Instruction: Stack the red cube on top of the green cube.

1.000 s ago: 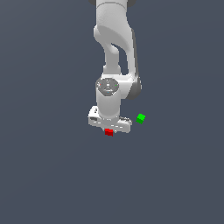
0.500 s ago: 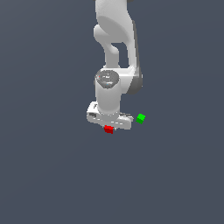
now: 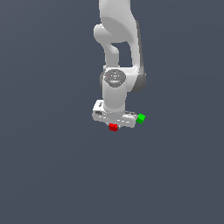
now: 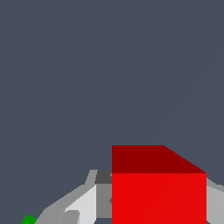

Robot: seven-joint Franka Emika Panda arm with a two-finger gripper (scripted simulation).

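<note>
The red cube (image 3: 113,127) sits between the fingertips of my white gripper (image 3: 113,125), which is shut on it. In the wrist view the red cube (image 4: 158,197) fills the space between the two grey fingers (image 4: 81,205). The green cube (image 3: 141,118) lies on the dark floor just to the exterior view's right of the gripper body, apart from the red cube. Only a corner of the green cube (image 4: 28,219) shows at the edge of the wrist view.
The white arm (image 3: 118,52) rises straight above the gripper. The dark grey floor (image 3: 52,166) stretches all around, with no other object in view.
The gripper with the red cube has risen a little and shifted slightly toward the exterior view's right, closer to the green cube. The green cube has not moved.
</note>
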